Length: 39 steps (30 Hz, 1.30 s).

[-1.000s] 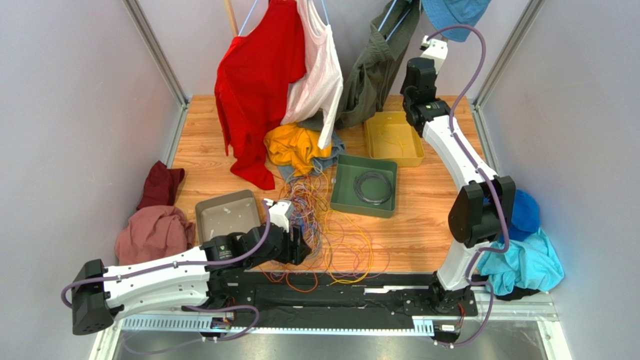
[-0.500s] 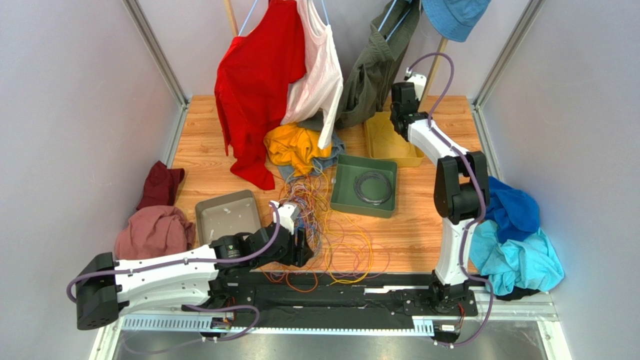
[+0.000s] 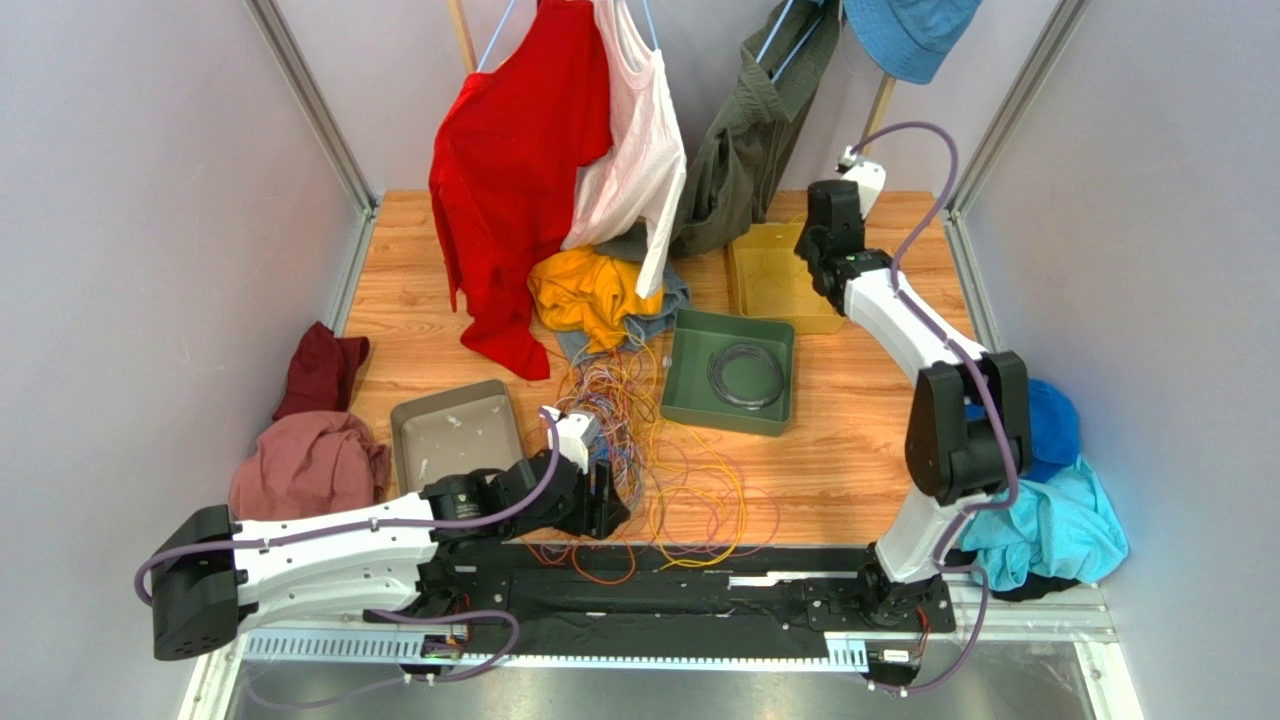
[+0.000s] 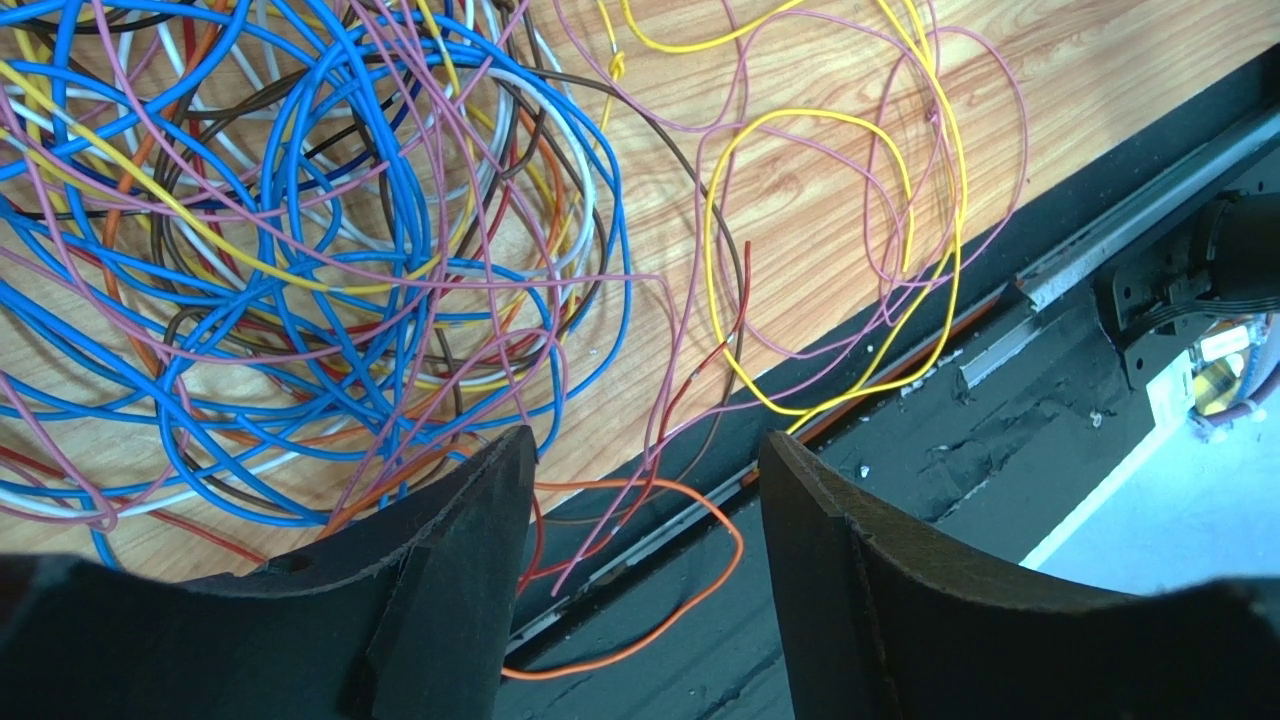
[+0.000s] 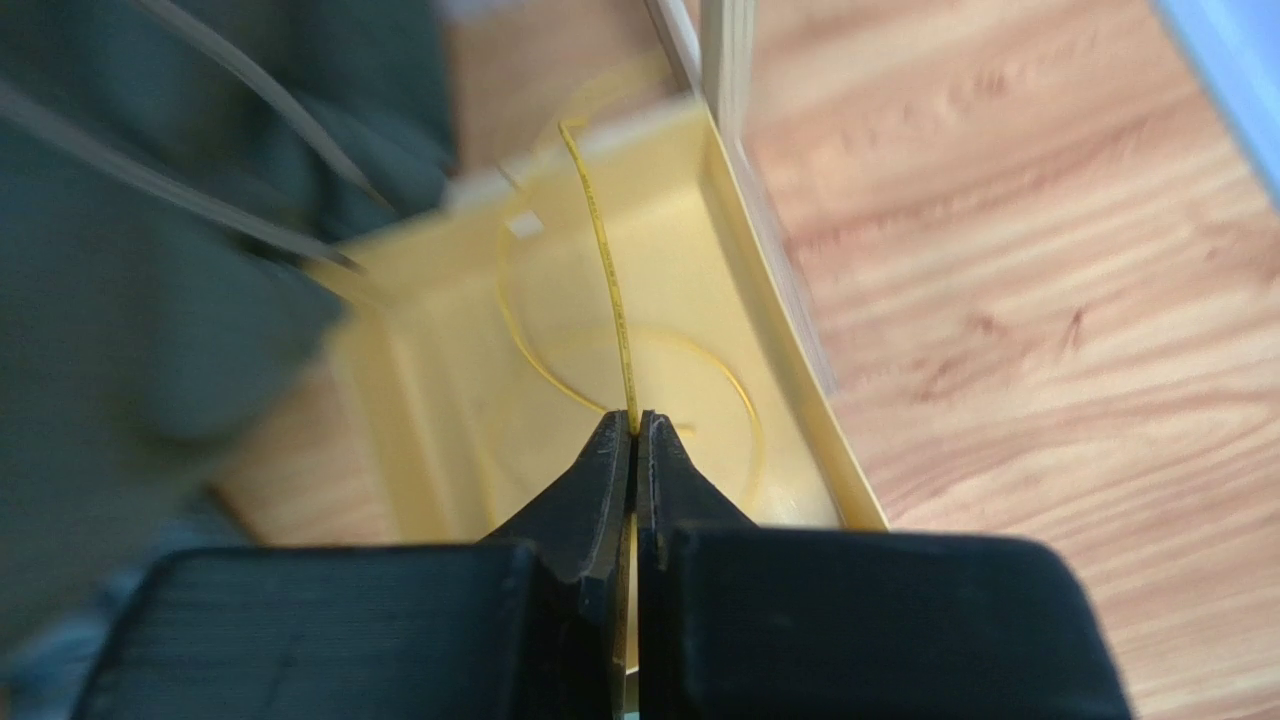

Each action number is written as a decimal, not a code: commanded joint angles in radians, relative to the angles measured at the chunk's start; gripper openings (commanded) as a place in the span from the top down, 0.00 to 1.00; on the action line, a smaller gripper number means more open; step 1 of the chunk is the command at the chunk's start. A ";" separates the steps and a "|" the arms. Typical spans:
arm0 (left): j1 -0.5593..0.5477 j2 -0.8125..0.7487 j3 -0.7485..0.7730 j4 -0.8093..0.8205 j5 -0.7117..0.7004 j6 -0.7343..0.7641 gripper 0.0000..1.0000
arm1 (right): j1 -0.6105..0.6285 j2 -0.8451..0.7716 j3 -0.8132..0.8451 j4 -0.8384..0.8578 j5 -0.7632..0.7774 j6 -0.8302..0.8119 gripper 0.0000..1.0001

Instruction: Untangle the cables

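Observation:
The cables point(image 3: 649, 447) lie as a tangle of blue, purple, orange, yellow and white wires on the wooden table in front of the left arm. In the left wrist view the cables point(image 4: 301, 255) spread ahead of my left gripper point(image 4: 646, 450), which is open. An orange loop point(image 4: 732, 548) lies below the gap, over the black base rail, and nothing is gripped. My left gripper point(image 3: 601, 503) sits at the tangle's near left edge. My right gripper point(image 5: 633, 425) is shut on a thin yellow cable point(image 5: 601, 270), above the yellow tray point(image 5: 781, 345). From above, the right gripper point(image 3: 824, 252) is over the yellow tray point(image 3: 766, 285).
A green tray point(image 3: 684, 393) holding a dark coil point(image 3: 747, 372) stands right of the tangle. A grey tray point(image 3: 455, 432) sits left of it. Clothes hang at the back point(image 3: 519, 165). Heaps of cloth lie at the left point(image 3: 308, 465) and right point(image 3: 1044, 510) edges.
The right arm swung left over the yellow tray, then back right and nearer, still shut. The left arm drew slightly back toward the base.

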 commanded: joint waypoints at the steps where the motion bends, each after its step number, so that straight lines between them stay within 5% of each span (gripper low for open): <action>1: 0.000 -0.012 -0.006 0.044 0.006 -0.013 0.35 | 0.011 -0.109 0.045 0.054 -0.003 0.022 1.00; 39: 0.000 0.077 0.022 0.084 0.031 0.005 0.35 | 0.047 -0.272 -0.098 0.069 -0.015 0.048 1.00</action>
